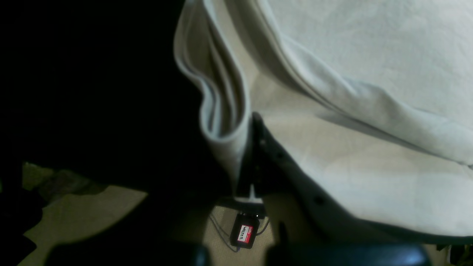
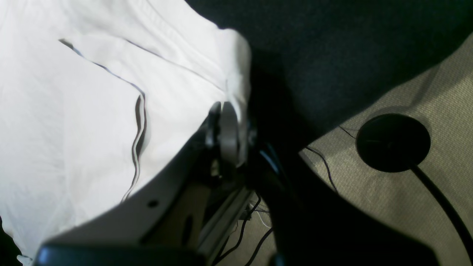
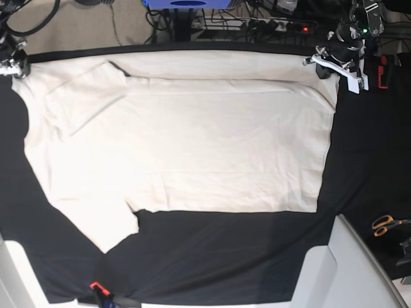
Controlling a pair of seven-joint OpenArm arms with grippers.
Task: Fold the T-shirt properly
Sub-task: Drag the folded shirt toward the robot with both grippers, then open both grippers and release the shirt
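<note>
Black table cloth covering table. T-shirt lying spread across it, far edge doubled over. Left gripper pinching shirt's far corner, jaws closed on fabric. Right gripper clamping opposite far corner, apparently at shoulder; view dim. Scissors lying well apart.

The left gripper has dark, matte fingers pierced by small round holes, with a white strip between them at their base. The right gripper shows a dark grey finger with one dark screw hole, a rounded metallic tip, and thin black cables behind it.
</note>
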